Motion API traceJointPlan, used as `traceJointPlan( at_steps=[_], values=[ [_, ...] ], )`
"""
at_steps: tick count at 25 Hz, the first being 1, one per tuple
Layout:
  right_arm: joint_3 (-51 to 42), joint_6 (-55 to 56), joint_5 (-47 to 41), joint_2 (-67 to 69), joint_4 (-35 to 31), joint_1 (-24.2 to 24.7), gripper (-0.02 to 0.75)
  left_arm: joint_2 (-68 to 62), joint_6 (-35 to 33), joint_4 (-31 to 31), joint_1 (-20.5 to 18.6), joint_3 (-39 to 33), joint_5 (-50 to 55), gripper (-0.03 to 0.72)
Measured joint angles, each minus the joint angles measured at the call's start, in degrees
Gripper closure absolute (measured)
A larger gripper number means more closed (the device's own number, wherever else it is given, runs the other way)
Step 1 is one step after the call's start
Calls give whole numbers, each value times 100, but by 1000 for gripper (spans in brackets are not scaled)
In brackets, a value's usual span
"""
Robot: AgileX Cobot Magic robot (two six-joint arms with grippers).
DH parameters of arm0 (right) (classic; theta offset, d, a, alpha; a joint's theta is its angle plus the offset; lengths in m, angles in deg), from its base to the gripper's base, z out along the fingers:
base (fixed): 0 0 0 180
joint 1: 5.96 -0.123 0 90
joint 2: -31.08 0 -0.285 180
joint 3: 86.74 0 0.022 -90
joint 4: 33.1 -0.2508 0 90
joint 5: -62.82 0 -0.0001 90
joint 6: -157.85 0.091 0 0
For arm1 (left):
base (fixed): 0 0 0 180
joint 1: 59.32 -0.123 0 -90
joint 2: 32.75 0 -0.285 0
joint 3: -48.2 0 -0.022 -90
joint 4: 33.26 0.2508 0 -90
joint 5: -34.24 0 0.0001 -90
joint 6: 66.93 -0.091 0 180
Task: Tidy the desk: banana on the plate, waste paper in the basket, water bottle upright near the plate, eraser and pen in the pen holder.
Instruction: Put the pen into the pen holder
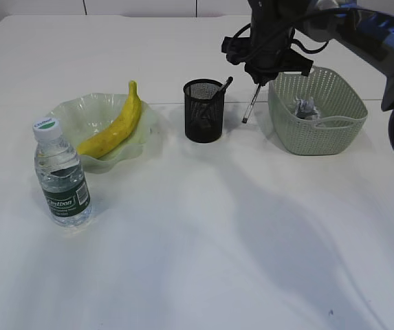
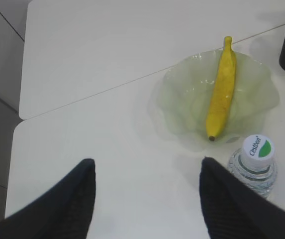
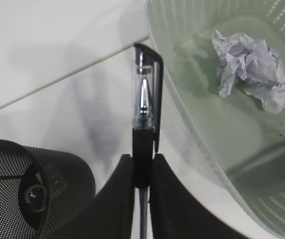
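Observation:
The banana [image 1: 114, 127] lies on the pale green plate [image 1: 69, 110]. Just in front of the plate stands the water bottle [image 1: 60, 175], upright. My right gripper [image 1: 257, 75] is shut on a clear pen [image 1: 250, 104] that hangs tip up above the table, between the black mesh pen holder [image 1: 203, 110] and the basket [image 1: 317, 117]. The right wrist view shows the pen [image 3: 143, 114] clamped between the fingers of my right gripper [image 3: 142, 162]. Crumpled waste paper [image 3: 249, 69] lies in the basket [image 3: 202, 124]. My left gripper [image 2: 144, 167] stands open over bare table. The eraser is not visible.
A dark pen-like stick [image 1: 223, 88] leans out of the pen holder, and a round dark end [image 3: 34, 195] shows inside the holder in the right wrist view. The table's left edge [image 2: 20, 117] lies near my left gripper.

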Motion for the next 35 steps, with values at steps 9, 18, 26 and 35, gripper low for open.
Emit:
traceJointPlan(
  at_steps=[9, 18, 26, 35],
  values=[
    [218, -146, 386, 0, 306, 0, 694, 0, 0, 0, 0, 0, 0, 223],
    [847, -274, 780, 0, 590, 0, 694, 0, 0, -12, 0, 0, 0, 223],
    [924, -315, 1335, 0, 548, 0, 694, 0, 0, -19, 0, 0, 4, 223],
    [924, -359, 1815, 0, 200, 0, 694, 0, 0, -19, 0, 0, 4, 223]
  ],
)
